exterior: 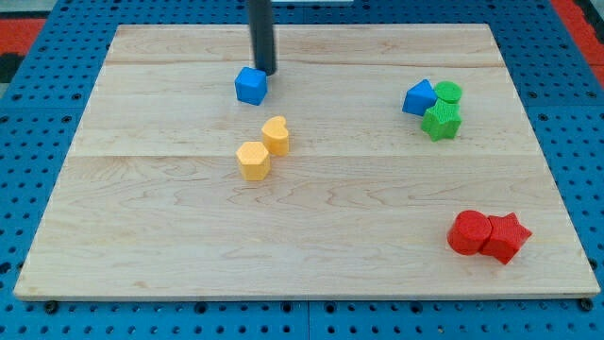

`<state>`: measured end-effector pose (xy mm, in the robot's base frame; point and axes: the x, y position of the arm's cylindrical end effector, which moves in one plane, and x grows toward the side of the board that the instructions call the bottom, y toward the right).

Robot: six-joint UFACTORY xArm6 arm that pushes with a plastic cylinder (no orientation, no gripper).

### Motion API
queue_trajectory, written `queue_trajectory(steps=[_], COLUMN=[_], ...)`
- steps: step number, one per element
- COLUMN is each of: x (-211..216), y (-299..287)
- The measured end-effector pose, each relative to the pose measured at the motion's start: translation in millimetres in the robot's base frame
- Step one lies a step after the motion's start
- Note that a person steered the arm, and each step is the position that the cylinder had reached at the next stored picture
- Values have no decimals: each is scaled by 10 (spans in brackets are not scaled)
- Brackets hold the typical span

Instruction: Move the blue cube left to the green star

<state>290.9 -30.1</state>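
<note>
**benchbot_91:** Quick rundown with the blue cube (250, 85) as the anchor? Sitting on the wooden board (170, 255), up toward the view's top, a bit left of centre

**pushrod_fan:** Yep. My tip (268, 72) right at the cube's upper-right corner, touching or a hair off, can't tell which from this angle. Dark rod (260, 28) running straight up out of the view's top. No fingers on this rig, so nothing spread, pressed together or pinching, just a bare rod end

**benchbot_91:** And the green star (442, 122)?

**pushrod_fan:** Well apart from the blue cube, off to the view's right and slightly lower. Bunched with two others: a blue block (419, 97) touching its upper-left side, a green round-looking block (448, 92) just above it. Exact shape of that second blue one hard to make out

**benchbot_91:** Rest of the board?

**pushrod_fan:** Two yellow blocks below the cube, close by: a heart-ish one (276, 134) and a hexagon-ish one (253, 160) touching it lower left. Far from the cube, toward the view's bottom right: a red round block (468, 232) pressed against a red star (504, 237)
</note>
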Motion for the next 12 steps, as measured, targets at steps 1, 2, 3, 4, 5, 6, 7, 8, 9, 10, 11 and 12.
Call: queue_trajectory(steps=[1, 2, 3, 4, 5, 6, 7, 8, 9, 10, 11, 12], x=[0, 7, 21, -294, -85, 504, 551, 738, 801, 801, 655, 547], y=[513, 935, 1092, 607, -529, -661, -817, -1200, -819, -320, -97, 112])
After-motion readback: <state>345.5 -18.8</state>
